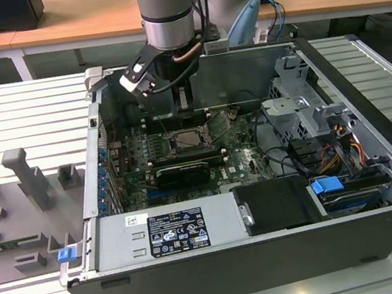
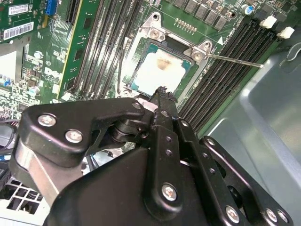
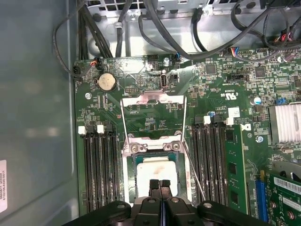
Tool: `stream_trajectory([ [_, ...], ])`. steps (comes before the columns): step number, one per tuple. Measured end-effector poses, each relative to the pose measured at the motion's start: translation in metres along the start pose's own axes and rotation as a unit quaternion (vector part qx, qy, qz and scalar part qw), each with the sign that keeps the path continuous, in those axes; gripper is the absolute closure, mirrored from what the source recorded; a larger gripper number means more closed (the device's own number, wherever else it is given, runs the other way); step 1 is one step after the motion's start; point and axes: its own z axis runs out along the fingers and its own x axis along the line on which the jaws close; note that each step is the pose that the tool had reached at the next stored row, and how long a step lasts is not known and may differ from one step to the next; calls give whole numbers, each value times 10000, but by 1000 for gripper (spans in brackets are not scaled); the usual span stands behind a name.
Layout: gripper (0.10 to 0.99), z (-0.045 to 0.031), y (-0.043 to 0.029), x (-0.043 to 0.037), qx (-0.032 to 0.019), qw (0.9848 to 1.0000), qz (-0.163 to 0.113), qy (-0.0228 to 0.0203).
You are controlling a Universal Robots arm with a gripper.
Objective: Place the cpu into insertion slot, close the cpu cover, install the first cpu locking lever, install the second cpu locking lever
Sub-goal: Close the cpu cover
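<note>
The cpu (image 3: pixel 155 176), a pale square chip with a brownish smudge, lies flat in the insertion slot (image 3: pixel 130 165) on the green motherboard; in the second wrist view the cpu (image 2: pixel 159 70) sits the same way. The cpu cover (image 3: pixel 153 100), a silvery frame, stands swung open beyond the socket. Thin wire levers (image 3: pixel 193 169) stick out unlatched beside it, one lever (image 2: pixel 230 60) pointing across the memory slots. My gripper (image 3: pixel 160 186) hangs just above the near edge of the chip, shut, with nothing between its fingertips. In the exterior view my gripper (image 1: pixel 184 104) is over the insertion slot (image 1: pixel 194 141).
Long black memory slots (image 3: pixel 99 169) flank the socket on both sides. A black expansion card (image 1: pixel 181 172) lies in front of the socket. Cables (image 3: pixel 155 28) cross the case wall beyond the board. A drive cage (image 1: pixel 302 111) fills the exterior view's right.
</note>
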Motion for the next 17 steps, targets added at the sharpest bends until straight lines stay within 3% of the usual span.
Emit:
stream_trajectory([
  [12,980,-109,9,2,-1,10000,34,-3],
  [15,980,-172,19,3,0,10000,53,-2],
  [17,980,-167,98,8,12,10000,53,-3],
])
